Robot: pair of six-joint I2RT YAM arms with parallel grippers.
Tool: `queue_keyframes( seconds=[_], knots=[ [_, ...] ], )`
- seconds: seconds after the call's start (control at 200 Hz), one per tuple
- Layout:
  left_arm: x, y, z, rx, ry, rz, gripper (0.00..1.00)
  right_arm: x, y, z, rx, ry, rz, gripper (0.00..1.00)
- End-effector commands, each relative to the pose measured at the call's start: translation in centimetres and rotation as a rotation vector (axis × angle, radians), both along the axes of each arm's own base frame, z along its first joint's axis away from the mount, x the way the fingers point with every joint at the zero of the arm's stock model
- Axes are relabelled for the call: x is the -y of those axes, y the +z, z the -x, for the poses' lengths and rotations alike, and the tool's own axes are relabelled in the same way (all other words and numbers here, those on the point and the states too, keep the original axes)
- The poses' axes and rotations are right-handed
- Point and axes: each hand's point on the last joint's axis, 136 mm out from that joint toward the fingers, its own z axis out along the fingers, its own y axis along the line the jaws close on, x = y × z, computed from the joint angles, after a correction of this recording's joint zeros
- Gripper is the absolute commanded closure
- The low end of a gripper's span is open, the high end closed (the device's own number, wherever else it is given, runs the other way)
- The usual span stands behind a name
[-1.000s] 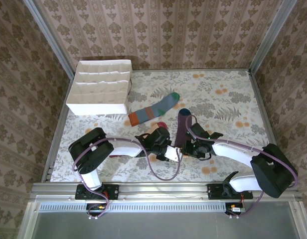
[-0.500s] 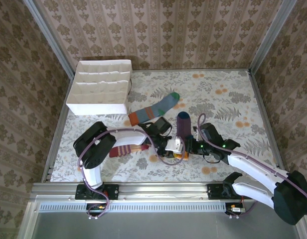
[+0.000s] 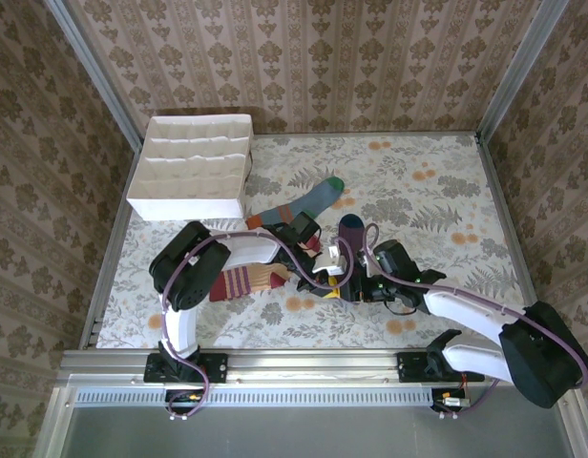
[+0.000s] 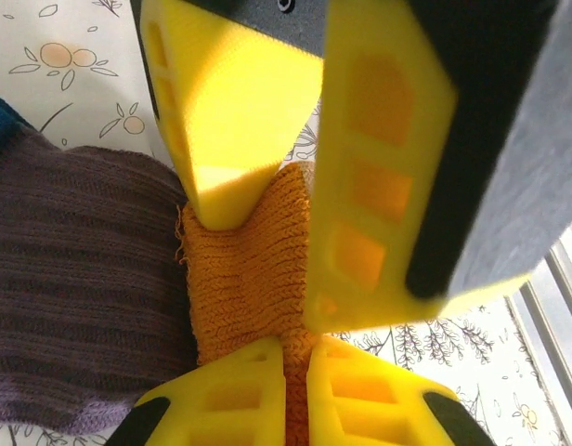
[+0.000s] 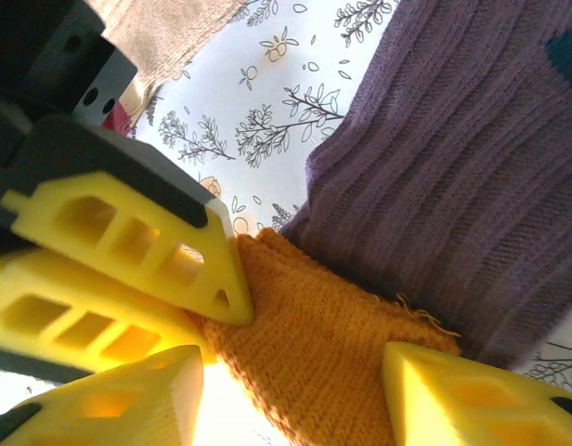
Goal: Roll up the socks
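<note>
The purple sock (image 3: 349, 240) lies near the middle of the floral worktop (image 3: 428, 191). Its long axis runs from far to near and leans slightly left. Its teal toe (image 3: 350, 222) points away from the arm bases, and its orange cuff (image 5: 314, 344) points toward the near edge, where both arms meet.

The left fingers (image 4: 230, 400) are pressed together with a fold of that cuff pinched between their tips. The right fingers (image 5: 453, 395) stand apart on either side of the cuff, which lies spread flat between them and is not squeezed.

The grey-blue sock (image 3: 308, 200) lies just beyond the left arm. It sits on a diagonal, with its green toe at the far right and its orange-banded end at the near left, beside the arm.

The peach sock (image 3: 248, 281) lies close to the near edge, left of the fingers. Its long axis runs left to right, and its maroon-striped end points left. The left arm crosses above it.

A white partitioned box (image 3: 184, 202) sits in the far-left corner, its near-right corner close to the orange-banded end of the grey-blue sock.
</note>
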Motion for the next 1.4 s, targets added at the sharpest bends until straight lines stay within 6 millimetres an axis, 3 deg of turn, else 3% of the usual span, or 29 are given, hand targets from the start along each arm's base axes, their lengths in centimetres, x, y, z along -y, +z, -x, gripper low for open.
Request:
queue_keyframes(
  seconds=[0.0, 0.225, 0.62, 0.73, 0.88, 1.03, 1.25, 1.395],
  knots=[
    [0.1, 1.1, 0.4, -0.092, -0.012, 0.033, 1.00, 0.4, 0.5, -0.2, 0.077, 0.024, 0.007, 0.44],
    [0.4, 1.5, -0.5, -0.156, 0.021, 0.045, 1.00, -0.6, 0.7, 0.0, 0.086, 0.093, -0.023, 0.43],
    [0.2, 0.2, -2.4, -0.236, 0.112, 0.031, 1.00, -1.1, -0.9, 0.5, 0.021, 0.139, 0.043, 0.49],
    [0.2, -0.1, -2.6, -0.246, 0.122, 0.024, 1.00, -1.2, -1.4, 0.5, 0.005, 0.144, 0.079, 0.58],
    [0.3, 0.0, -2.9, -0.219, 0.137, 0.038, 1.00, -0.7, -2.0, 0.2, -0.012, 0.116, 0.137, 0.88],
    [0.3, 1.2, -3.7, -0.153, 0.185, 0.128, 0.86, 0.0, -2.2, 0.3, -0.070, 0.075, 0.152, 1.00],
    [-0.3, 3.4, -4.9, -0.015, 0.255, 0.296, 0.70, 0.0, -2.9, 1.1, -0.200, 0.060, 0.131, 1.00],
    [-1.1, 3.9, -5.2, 0.107, 0.291, 0.336, 0.68, 0.3, -3.4, 1.3, -0.262, 0.043, 0.140, 1.00]
  ],
)
